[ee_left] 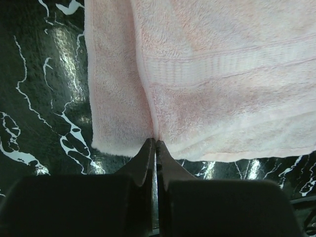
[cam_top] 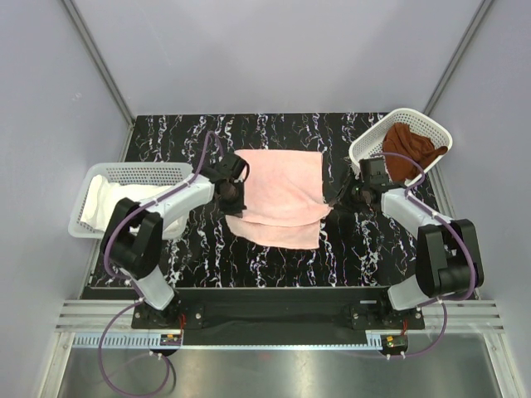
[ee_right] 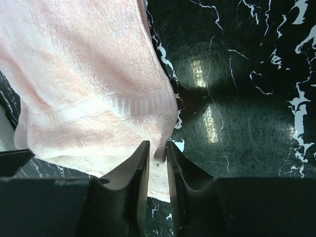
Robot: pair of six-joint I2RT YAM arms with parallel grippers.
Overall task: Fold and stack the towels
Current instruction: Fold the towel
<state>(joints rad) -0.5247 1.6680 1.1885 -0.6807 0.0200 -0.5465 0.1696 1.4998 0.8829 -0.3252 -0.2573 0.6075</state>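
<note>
Where pink towel [cam_top: 282, 195] lies partly folded mid-table, note left gripper [ee_left: 155, 144] pressed together, apparently nipping its left edge; right gripper [ee_right: 158, 150] slightly open at its right corner. Find rust-brown towel [cam_top: 411, 149] in far-right basket [cam_top: 415, 114], white towel [cam_top: 99, 199] in left basket [cam_top: 137, 168].

Pink towel [cam_top: 284, 197] folded; white towel [cam_top: 101, 197], brown towel [cam_top: 411, 149] basketed.

Setting: robotics lab test cell.
Evidence:
- Plain pale walls [cam_top: 274, 50] on three sides, joined by metal frame posts [cam_top: 99, 62].
- Black marbled counter [cam_top: 274, 265] across the middle of the frame.
- Left arm [cam_top: 137, 240] and right arm [cam_top: 444, 257], bolted to a black base plate [cam_top: 274, 311] at the bottom of the frame.
- Slotted aluminium rails [cam_top: 274, 340] below the plate.
- Purple cables [cam_top: 100, 355] looping from the arm bases.
</note>
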